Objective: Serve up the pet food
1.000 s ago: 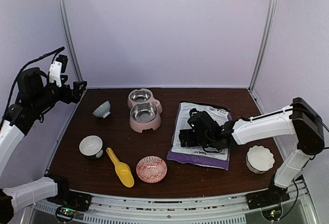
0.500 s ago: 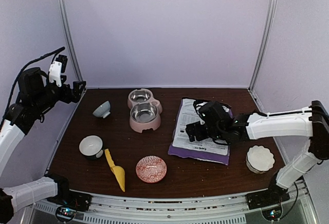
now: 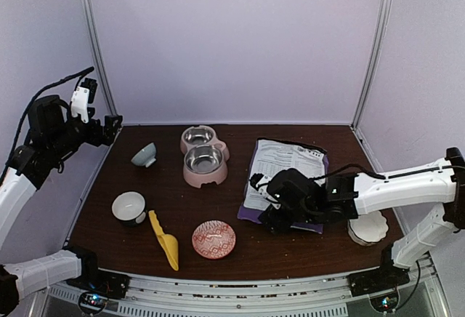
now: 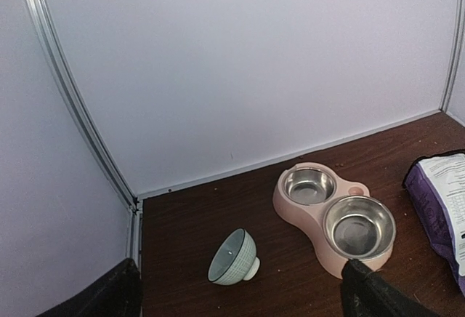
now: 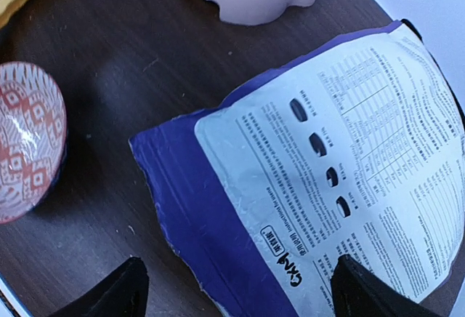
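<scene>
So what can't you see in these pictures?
Pet food: none visible; the flat purple bag with the white back hides its contents in every view.
Top view: the right arm covers part of the white scalloped dish.
Right wrist view: the left edge cuts off the red patterned bowl.

Purple pet food bag (image 5: 341, 186) lies white printed side up on dark table (image 5: 123, 77), right gripper (image 5: 236, 288) jaws spread wide above it.

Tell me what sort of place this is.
Probably a robot test booth staged for pet feeding: pale walls with metal corner posts around a dark wooden table, a pink double feeder with steel bowls, a purple-and-white food bag.
</scene>
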